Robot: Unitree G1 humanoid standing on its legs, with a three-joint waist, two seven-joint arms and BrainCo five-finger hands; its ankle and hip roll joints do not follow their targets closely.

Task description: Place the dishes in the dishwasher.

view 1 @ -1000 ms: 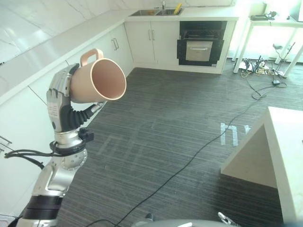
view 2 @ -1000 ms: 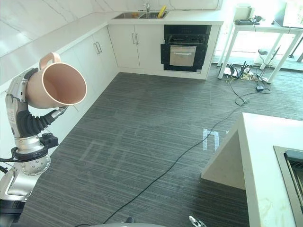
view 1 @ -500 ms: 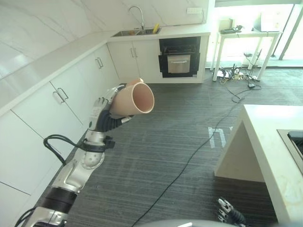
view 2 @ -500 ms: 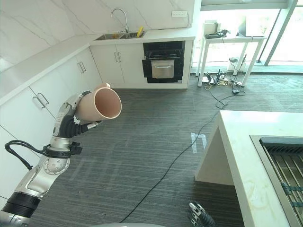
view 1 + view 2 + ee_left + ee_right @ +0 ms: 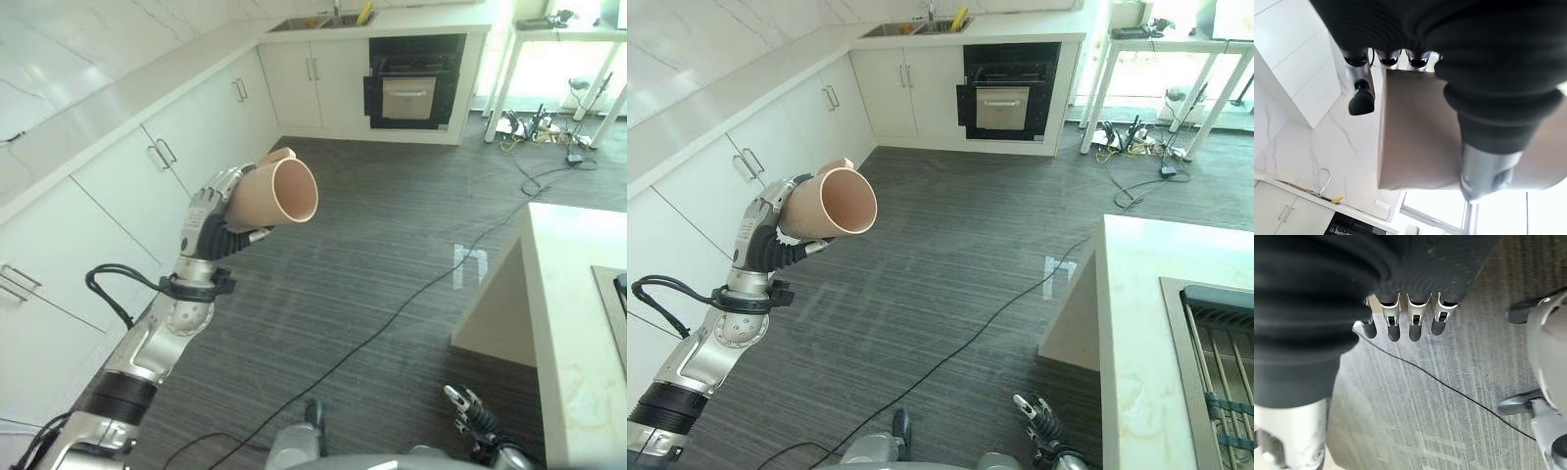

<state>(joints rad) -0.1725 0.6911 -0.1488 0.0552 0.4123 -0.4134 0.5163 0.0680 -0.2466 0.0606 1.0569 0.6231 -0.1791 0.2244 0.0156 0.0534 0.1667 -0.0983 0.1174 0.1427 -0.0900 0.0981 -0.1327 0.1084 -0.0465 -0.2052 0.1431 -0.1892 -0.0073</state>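
At the far left of the left eye view, a run of white base cabinets (image 5: 108, 196) under a pale tabletop (image 5: 118, 93) slants from lower left towards the upper middle, walling in that side of the room.

Just right of it, in the left-centre of the frame, the left hand (image 5: 208, 217) holds a peach-coloured mug (image 5: 276, 193) up in the air, well above the floor. The fingers are curled round the mug's body, the thumb pressing the near side, as the left wrist view shows. The mug lies on its side with its open mouth facing right and its handle on top. Held high and clear of the cabinets, it looks like a carrying pose: the dish is in transit, not yet set down anywhere.

The middle of the frame is open dark striped floor (image 5: 372, 264), crossed by a loose black cable that could catch a foot.

At the top centre a black built-in appliance (image 5: 413, 86) sits in the far cabinet run beside a sink (image 5: 313, 20). Whether it is the dishwasher I cannot tell, but the way to it looks free.

At the right edge a white island tabletop (image 5: 1136, 323) juts in, its corner narrowing the passage; a dark rack (image 5: 1220, 357) is sunk in it.

At lower right, the right hand (image 5: 1038, 419) hangs low beside the body, fingers straight and relaxed, holding nothing.
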